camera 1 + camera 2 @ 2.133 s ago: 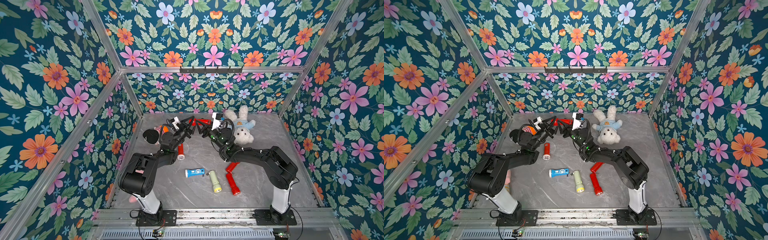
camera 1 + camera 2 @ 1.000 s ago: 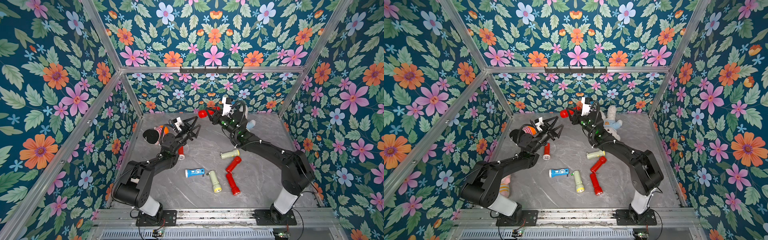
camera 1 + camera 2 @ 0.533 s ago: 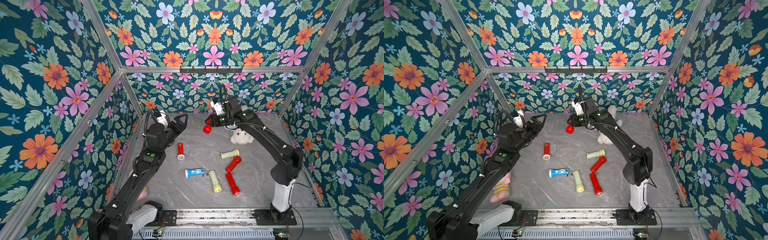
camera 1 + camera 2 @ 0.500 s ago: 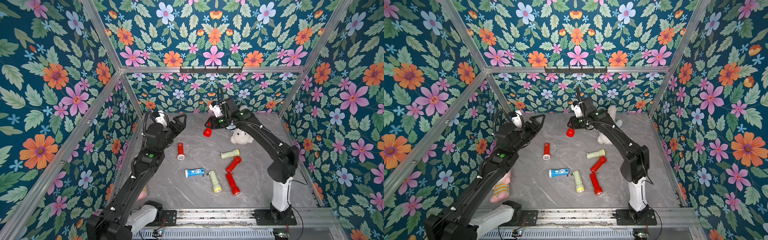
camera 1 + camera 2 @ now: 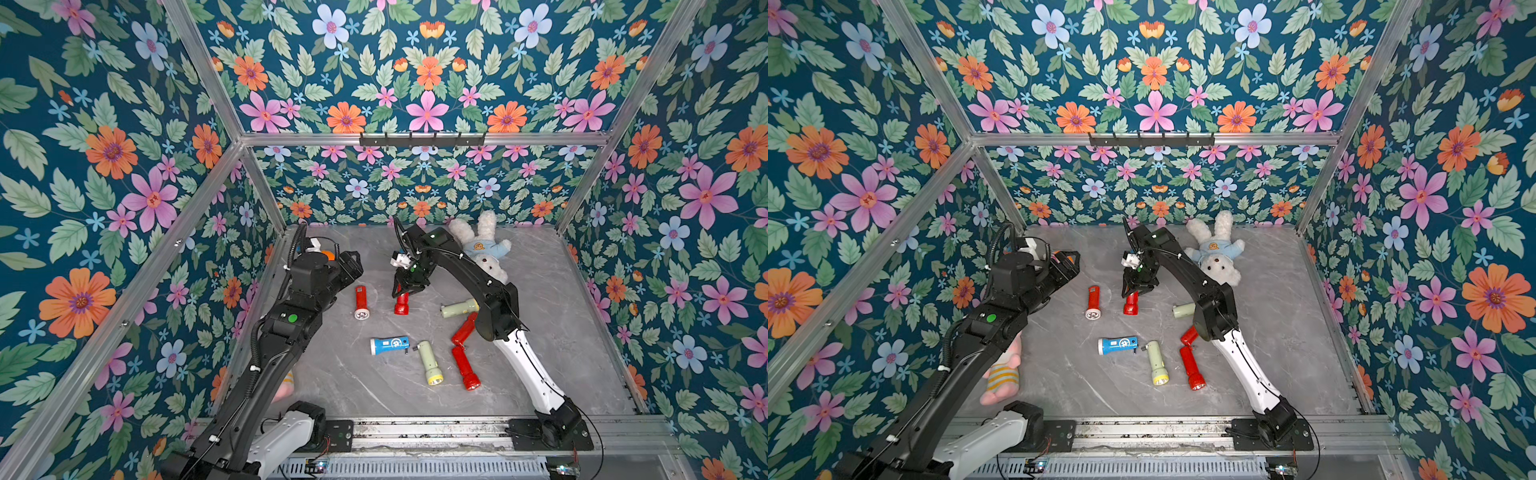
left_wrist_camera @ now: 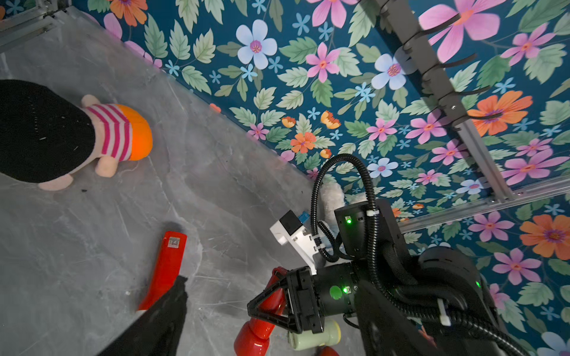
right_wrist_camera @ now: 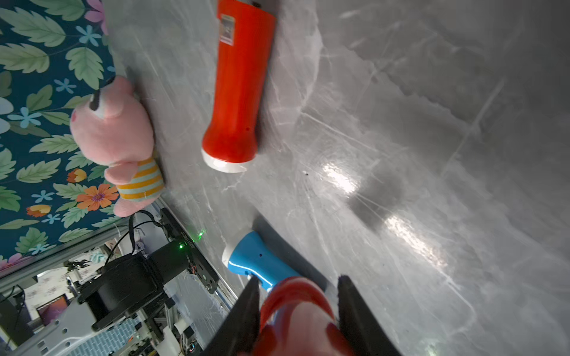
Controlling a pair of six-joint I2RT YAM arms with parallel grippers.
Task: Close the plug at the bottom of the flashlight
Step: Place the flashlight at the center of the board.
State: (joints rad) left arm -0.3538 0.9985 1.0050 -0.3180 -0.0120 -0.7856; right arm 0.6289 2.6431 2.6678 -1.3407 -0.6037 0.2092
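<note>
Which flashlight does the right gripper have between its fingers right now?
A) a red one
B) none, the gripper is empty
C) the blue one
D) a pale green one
A: in the right wrist view the right gripper has a finger on each side of a red flashlight, while the blue flashlight lies apart on the table.

The walls (image 5: 424, 104) on the back and on both sides carry a dark teal wallpaper with big pink, orange and pale blue flowers and green leaves. Silver aluminium bars (image 5: 540, 138) frame the enclosure along its edges. A black rail with hooks (image 5: 422, 140) sits on the back bar. The surface (image 5: 561, 332) is grey with a marble pattern, smooth, and bright spots of light (image 7: 339, 182) reflect on it. A metal rail (image 5: 436, 434) runs along its front edge.
</note>
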